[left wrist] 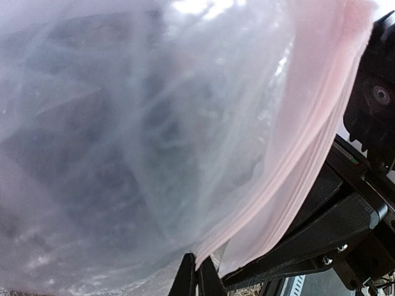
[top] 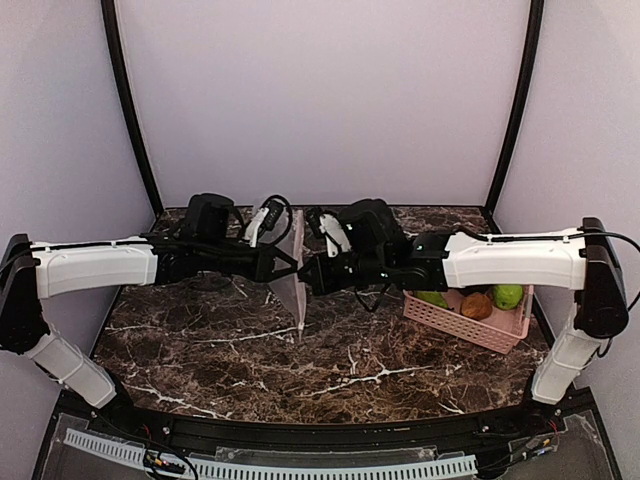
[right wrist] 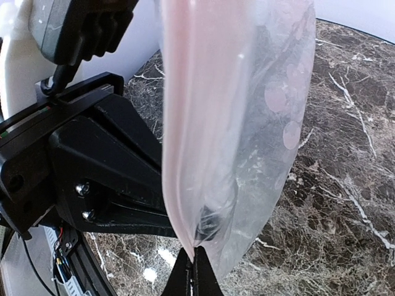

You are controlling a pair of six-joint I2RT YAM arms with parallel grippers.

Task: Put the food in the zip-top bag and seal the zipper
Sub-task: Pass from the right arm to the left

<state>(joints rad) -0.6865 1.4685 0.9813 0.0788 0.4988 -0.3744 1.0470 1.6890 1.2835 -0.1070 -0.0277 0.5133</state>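
Observation:
The clear dotted zip-top bag (top: 293, 285) hangs between my two grippers above the middle of the table. My left gripper (top: 287, 263) is shut on its pink zipper edge (left wrist: 290, 166); its fingertips (left wrist: 199, 277) pinch the strip. My right gripper (top: 306, 275) is shut on the same pink edge (right wrist: 179, 185), fingertips (right wrist: 192, 274) closed near its middle. The bag (right wrist: 247, 123) looks empty in the right wrist view. Food lies in the pink basket: a green pear (top: 432, 298), a brown lump (top: 476, 306), a round green fruit (top: 508, 296). No slider tab shows.
The pink slotted basket (top: 470, 325) stands at the right of the marble table (top: 330, 360), under my right arm. Black frame posts rise at the back left and right. The left arm's black body fills the left of the right wrist view (right wrist: 80, 166).

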